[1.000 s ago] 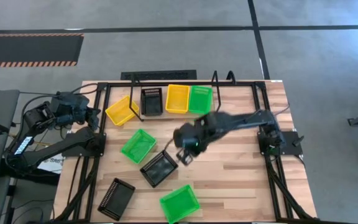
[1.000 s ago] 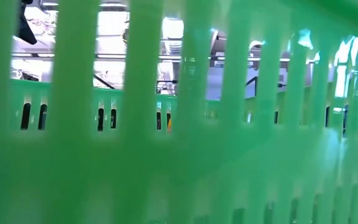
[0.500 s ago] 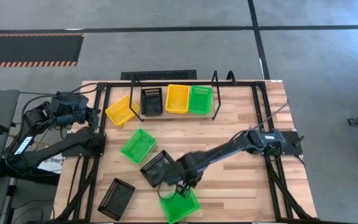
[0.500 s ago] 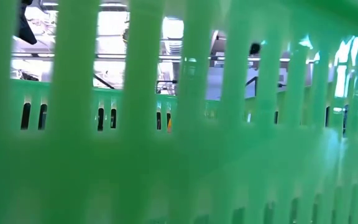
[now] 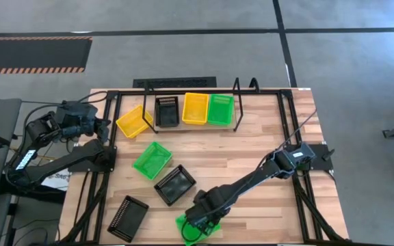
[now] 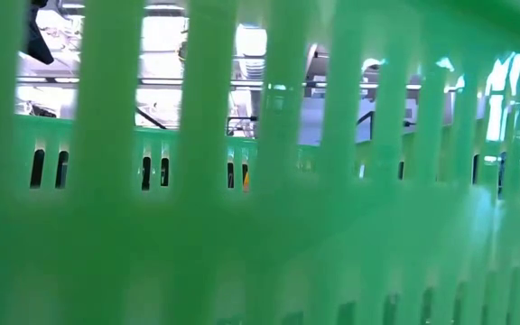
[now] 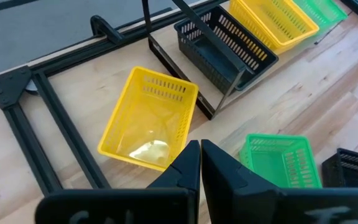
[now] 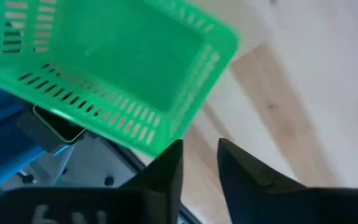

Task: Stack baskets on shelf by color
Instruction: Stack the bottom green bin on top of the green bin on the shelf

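Note:
The shelf (image 5: 236, 109) stands at the table's far side with a black basket (image 5: 167, 111), a yellow basket (image 5: 195, 108) and a green basket (image 5: 220, 108) side by side in it. Another yellow basket (image 5: 134, 121) lies just left of it. A green basket (image 5: 152, 160) and two black baskets (image 5: 175, 184) (image 5: 128, 217) lie on the table. My right gripper (image 5: 200, 222) hangs open, pointing down, over a corner of the near green basket (image 8: 104, 68); I cannot tell whether it touches it. My left gripper (image 7: 201, 149) is shut and raised at the left.
The near green basket lies right at the table's near edge and fills the low view with its slotted wall (image 6: 260, 226). The black frame rails (image 5: 293, 157) run along the table's sides. Bare wood (image 5: 252, 150) lies between the shelf and my right arm.
My right gripper has swung from the table's middle, beside the black basket, toward the near edge and down, and now hangs over the near green basket. The baskets lie where they were.

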Controlling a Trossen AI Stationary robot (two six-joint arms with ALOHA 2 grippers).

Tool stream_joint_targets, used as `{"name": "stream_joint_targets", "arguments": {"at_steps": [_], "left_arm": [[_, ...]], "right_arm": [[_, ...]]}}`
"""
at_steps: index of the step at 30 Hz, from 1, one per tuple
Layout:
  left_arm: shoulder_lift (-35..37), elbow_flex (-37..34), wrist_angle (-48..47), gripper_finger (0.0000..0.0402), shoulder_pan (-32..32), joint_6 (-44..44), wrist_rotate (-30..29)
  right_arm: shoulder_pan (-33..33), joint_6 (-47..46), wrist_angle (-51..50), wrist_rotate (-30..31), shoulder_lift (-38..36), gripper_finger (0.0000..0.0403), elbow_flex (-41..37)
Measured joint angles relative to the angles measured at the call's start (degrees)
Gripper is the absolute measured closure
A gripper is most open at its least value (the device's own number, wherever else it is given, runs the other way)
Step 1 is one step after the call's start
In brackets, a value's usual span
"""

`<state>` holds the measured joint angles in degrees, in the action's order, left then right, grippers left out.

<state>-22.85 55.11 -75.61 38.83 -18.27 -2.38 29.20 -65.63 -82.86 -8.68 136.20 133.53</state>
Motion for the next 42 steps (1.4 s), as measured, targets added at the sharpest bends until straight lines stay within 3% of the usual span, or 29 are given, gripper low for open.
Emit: {"name": "stream_joint_targets", "arguments": {"at_steps": [9,22,28,34,42], "left_arm": [[0.00,0.00,-1.49,0.0401,-0.01,-0.09,1.17],[0.00,0.00,-2.54,0.0401,0.00,-0.25,1.65],[0.00,0.00,-2.54,0.0401,0.00,-0.30,1.65],[0.00,0.00,-2.54,0.0401,-0.01,-0.32,1.62],[0.00,0.00,-2.56,0.0401,-0.02,-0.34,1.60]], "right_arm": [[-0.18,0.50,1.92,1.69,3.31,0.0179,-0.02],[-1.64,4.42,2.57,0.57,8.01,0.0189,-0.07],[-2.07,7.55,2.78,-2.61,8.94,0.0245,-0.02],[-3.50,9.40,2.58,-3.20,8.99,0.0381,0.06],[-6.97,16.27,-5.37,0.12,6.25,0.0395,1.18]]}}
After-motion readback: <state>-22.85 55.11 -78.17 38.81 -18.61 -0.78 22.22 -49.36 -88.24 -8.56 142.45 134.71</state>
